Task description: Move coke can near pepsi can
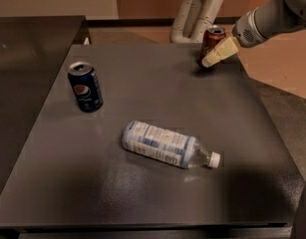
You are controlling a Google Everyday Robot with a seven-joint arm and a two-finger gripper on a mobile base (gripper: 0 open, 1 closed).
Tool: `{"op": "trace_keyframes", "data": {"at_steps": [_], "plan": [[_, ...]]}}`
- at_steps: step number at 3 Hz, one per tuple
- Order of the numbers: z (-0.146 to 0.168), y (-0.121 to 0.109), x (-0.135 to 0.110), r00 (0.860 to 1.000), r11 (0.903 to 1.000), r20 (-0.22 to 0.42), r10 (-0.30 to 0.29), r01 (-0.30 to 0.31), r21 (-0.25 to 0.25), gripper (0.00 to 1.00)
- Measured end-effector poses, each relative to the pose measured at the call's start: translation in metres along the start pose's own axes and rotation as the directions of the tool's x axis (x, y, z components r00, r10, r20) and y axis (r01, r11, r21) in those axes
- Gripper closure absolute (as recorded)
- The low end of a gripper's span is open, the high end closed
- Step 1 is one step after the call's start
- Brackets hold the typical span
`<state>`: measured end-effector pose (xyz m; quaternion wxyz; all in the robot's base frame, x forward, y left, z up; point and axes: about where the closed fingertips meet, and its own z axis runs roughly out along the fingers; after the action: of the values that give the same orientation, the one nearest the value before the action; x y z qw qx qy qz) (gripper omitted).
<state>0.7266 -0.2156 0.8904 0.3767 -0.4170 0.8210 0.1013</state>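
The red coke can (211,38) stands upright near the far right edge of the dark table (142,203). The dark blue pepsi can (85,87) stands upright on the left side of the table, far from the coke can. My gripper (215,57) comes in from the upper right on a grey arm and sits right at the coke can's front right side, overlapping its lower part. The can's base is partly hidden behind it.
A clear plastic water bottle (165,144) with a white cap lies on its side in the middle of the table. A white robot base (197,9) stands behind the table. A darker counter (28,39) adjoins on the left.
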Motion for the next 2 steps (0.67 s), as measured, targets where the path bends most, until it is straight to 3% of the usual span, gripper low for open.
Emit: {"op": "trace_keyframes", "data": {"at_steps": [2], "plan": [[0.0155,-0.0004,-0.0131,0.998,0.9974,0.045,0.038,-0.035,-0.063,0.36]]}}
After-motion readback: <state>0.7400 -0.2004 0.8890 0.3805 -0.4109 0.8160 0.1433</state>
